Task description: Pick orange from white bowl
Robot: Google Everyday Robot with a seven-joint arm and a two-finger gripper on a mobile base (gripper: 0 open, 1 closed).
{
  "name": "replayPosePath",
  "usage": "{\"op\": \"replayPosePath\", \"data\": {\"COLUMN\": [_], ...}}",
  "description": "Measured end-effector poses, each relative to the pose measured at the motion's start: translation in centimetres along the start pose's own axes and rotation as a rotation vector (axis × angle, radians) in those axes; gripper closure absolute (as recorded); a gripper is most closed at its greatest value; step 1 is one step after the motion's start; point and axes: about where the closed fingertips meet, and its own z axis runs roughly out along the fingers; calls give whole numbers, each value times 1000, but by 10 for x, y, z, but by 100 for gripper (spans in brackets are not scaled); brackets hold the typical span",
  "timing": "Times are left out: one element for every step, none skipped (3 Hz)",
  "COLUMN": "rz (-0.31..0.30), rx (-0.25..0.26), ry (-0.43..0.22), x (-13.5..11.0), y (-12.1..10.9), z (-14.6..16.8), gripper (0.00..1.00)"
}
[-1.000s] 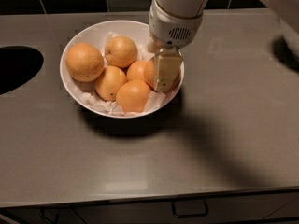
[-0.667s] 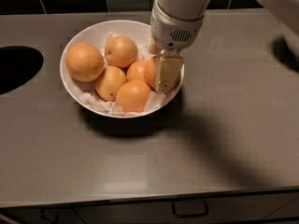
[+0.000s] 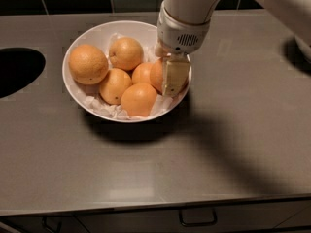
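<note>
The grey desk (image 3: 218, 144) carries the white bowl (image 3: 92, 35) toward its 11 o'clock. The hand (image 3: 171, 79) hangs over the bowl's 3 o'clock side, covering the deep-coloured orange (image 3: 156, 75) lying by that rim. Whether the hand is clamped on it cannot be told. Other oranges (image 3: 88, 63) fill the rest of the bowl.

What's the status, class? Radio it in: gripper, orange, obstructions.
Gripper low at right side of white bowl, against the orange. Orange in bowl, not yet lifted. Smaller oranges pressed close on its left.
</note>
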Motion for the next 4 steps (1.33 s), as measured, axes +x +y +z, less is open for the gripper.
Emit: {"op": "replayPosePath", "data": {"rz": [1,2,6,6], "rx": [-10,-21,-42,-42], "ry": [-3,-5,-6,-6], "x": [1,3,6,6], "y": [-1,-1,0,0], "z": [4,9,17,17], "gripper": [35,35,35,35]}}
